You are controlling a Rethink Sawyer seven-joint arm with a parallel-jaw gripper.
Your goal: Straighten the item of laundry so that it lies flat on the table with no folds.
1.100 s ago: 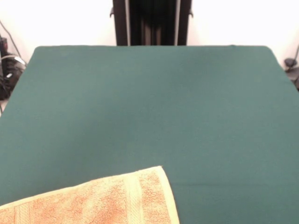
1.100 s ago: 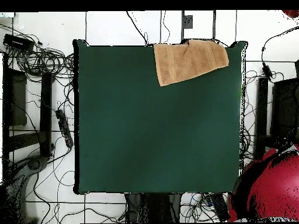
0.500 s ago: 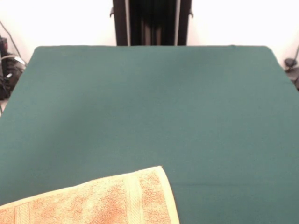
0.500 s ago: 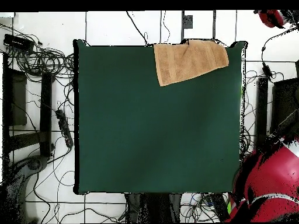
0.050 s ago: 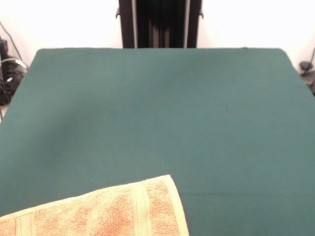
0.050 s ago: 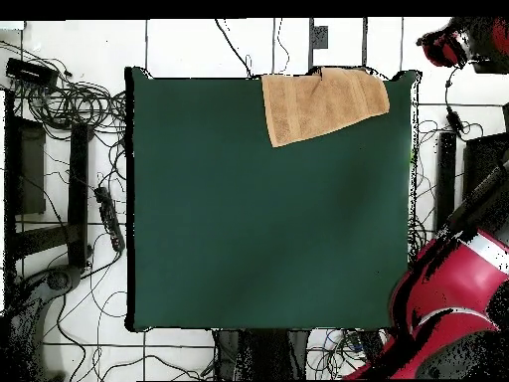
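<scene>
While the towel (image 6: 323, 103) lies at the green worktop (image 6: 258, 219) far edge in overhead view, red arm (image 6: 452, 298) sits off the side; gripper state can't be told.

Bright even light, blown-out white wall (image 5: 256, 22), soft focus
</scene>
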